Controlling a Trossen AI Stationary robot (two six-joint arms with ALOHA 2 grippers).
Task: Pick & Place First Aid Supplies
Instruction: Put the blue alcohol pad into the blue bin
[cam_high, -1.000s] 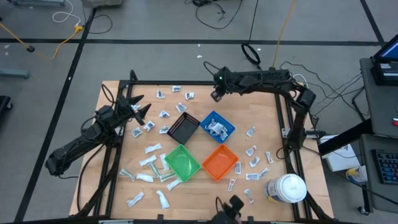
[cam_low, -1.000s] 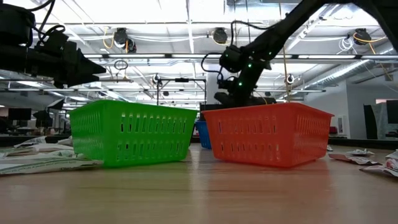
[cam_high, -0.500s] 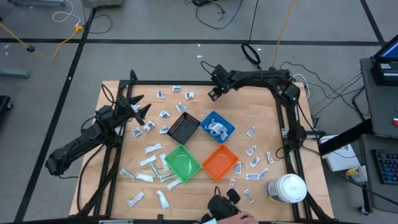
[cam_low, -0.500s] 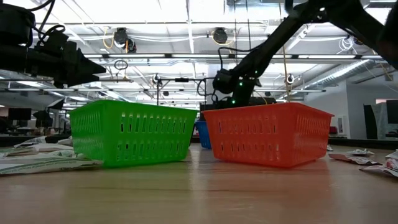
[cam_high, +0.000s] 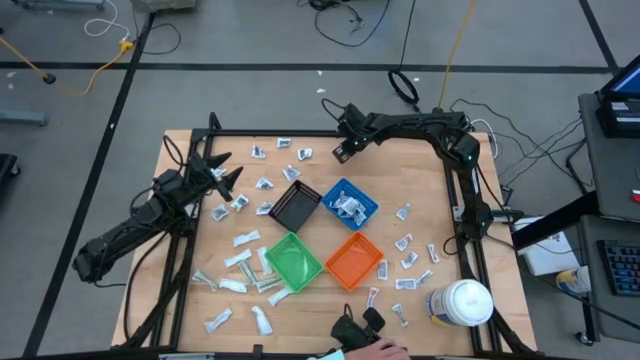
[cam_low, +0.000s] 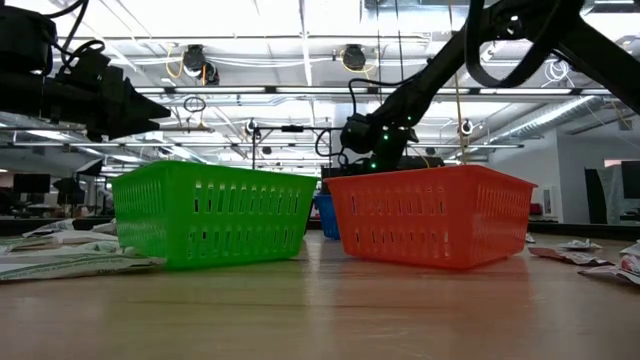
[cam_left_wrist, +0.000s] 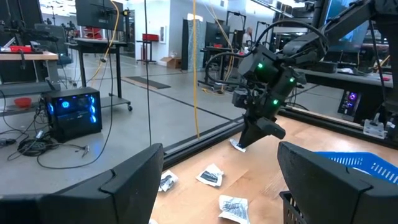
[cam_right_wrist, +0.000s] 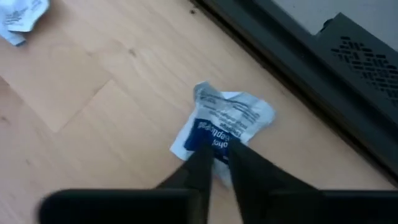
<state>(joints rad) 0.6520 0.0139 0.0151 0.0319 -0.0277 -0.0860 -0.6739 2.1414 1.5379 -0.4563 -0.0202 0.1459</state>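
Small white and silvery packets lie flat and scattered over the wooden table, most around the four bins. My right gripper is at the far edge, beside the black rail, shut on a white packet with blue print. The left wrist view shows this gripper tipped down over the same packet. My left gripper hovers open over the table's left side, above a few loose packets, touching nothing. More packets lie inside the blue bin. My right gripper pinches the packet's blue-printed edge between its two fingertips. The fingers come slanting down from above. The rest of the packet spreads out beyond the tips, crumpled, and lies on the wood by the far rail.
Black, blue, green and orange bins stand in a diamond at the table's middle. A large white jar stands at the near right corner. A person's hand and a dark object show at the near edge. A black frame rails the table.
My right gripper moved a little toward the table's left along the far edge and sank lower, coming down at the packet there. A person's hand came into view at the near edge. My left arm kept still.
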